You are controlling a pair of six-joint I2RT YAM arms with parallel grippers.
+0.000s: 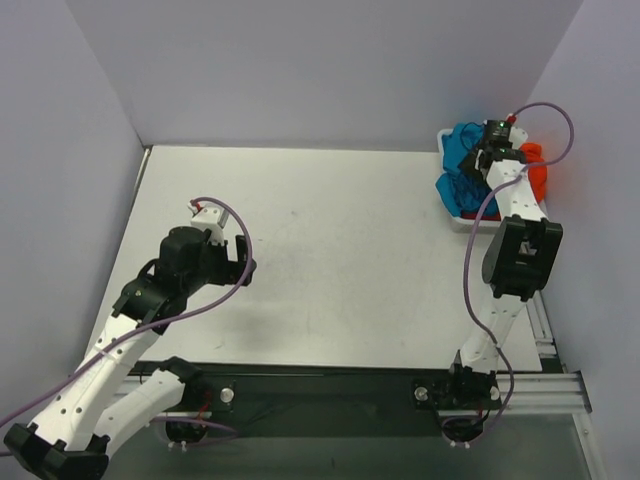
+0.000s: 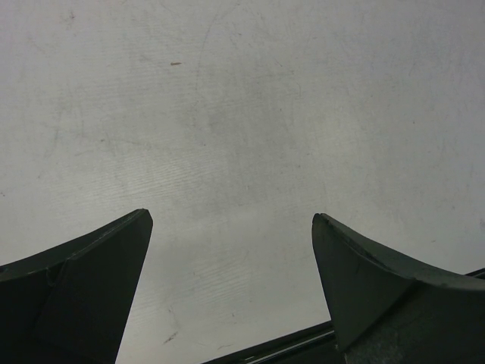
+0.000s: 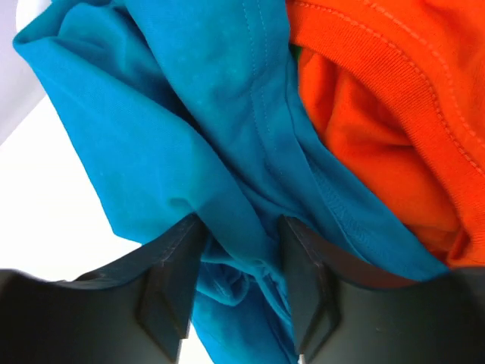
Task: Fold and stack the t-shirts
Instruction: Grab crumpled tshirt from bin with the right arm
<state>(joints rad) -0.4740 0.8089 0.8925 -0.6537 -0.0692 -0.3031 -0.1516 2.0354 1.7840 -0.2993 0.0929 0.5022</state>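
Right claw's into the laundry pile, left one just chilling

The right claw (image 3: 239, 227) is down in the white basket (image 1: 462, 222) at the far right corner of the desk (image 1: 330, 250). Its two fingers are clenched on a bunched fold of the teal t-shirt (image 3: 189, 114), with fabric pressed against both inner faces. The teal one is a crumpled heap on the left side of the basket, and the orange t-shirt (image 3: 379, 114) is scrunched up right against it on the right, its ribbed collar seam showing in the wrist view. Nothing's folded, both shirts are wadded up in the basket. The left claw (image 1: 243, 262) hangs over bare desk on the near left, well away from the shirts, jaws spread wide with nothing between them.
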